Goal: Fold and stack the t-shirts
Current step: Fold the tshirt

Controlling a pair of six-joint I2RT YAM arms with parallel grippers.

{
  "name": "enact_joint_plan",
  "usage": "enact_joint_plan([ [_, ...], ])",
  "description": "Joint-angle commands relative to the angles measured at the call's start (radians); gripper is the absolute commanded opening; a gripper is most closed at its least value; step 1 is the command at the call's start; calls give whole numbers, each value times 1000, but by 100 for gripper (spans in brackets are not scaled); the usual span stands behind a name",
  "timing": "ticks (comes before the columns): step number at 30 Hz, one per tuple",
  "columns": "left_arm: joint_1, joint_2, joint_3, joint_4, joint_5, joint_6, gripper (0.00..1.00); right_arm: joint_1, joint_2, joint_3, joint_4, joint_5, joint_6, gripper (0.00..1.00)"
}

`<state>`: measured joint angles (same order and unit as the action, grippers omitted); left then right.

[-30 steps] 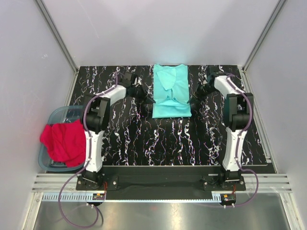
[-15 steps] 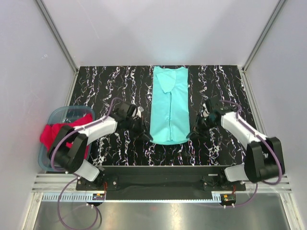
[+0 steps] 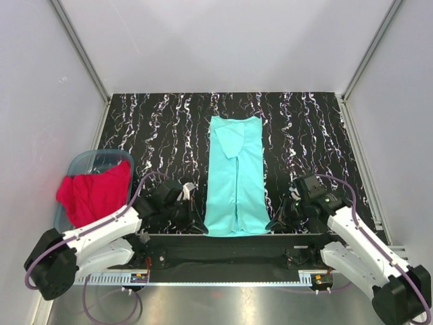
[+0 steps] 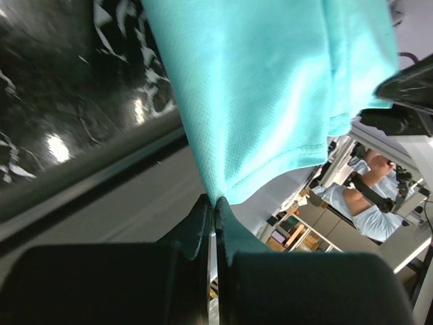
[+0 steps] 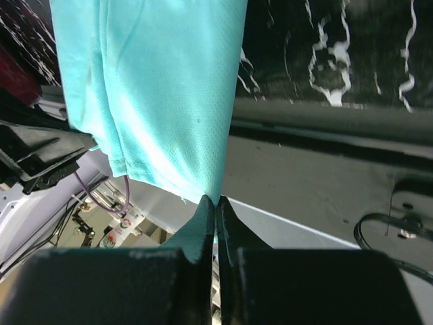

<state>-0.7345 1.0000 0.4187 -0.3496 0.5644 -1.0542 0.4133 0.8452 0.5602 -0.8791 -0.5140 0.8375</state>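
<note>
The mint-teal t-shirt (image 3: 235, 176) lies as a long narrow strip down the middle of the black marbled table (image 3: 162, 135), its hem held up at the near edge. My left gripper (image 3: 201, 229) is shut on the hem's left corner (image 4: 215, 196). My right gripper (image 3: 272, 226) is shut on the hem's right corner (image 5: 215, 195). The teal cloth (image 4: 270, 88) stretches taut away from both sets of jaws. The red t-shirt (image 3: 91, 196) lies bunched in the tub at the left.
A translucent blue-grey tub (image 3: 88, 162) sits on the table at its left edge. Grey walls close the table in at the back and sides. Both arm bases stand on the black rail (image 3: 230, 250) at the near edge.
Both grippers have drawn the teal shirt's hem from the far part of the table toward the near edge, stretching the folded shirt out into a long strip.
</note>
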Motion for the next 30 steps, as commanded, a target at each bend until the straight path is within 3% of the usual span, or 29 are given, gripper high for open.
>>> enact_joint_plan([
  [1, -28, -67, 5, -12, -46, -85, 0, 27, -69, -5, -83, 14, 77, 0],
  [6, -29, -49, 69, -26, -55, -93, 0, 27, -45, 85, -113, 35, 45, 0],
  [11, 27, 80, 262, -57, -47, -9, 0, 6, 170, 332, -120, 143, -78, 0],
  [21, 237, 464, 707, -92, 58, 144, 0, -185, 561, 654, -50, -52, -238, 0],
  [30, 302, 753, 891, -108, 124, 195, 0, -272, 888, 915, -83, -103, -351, 0],
])
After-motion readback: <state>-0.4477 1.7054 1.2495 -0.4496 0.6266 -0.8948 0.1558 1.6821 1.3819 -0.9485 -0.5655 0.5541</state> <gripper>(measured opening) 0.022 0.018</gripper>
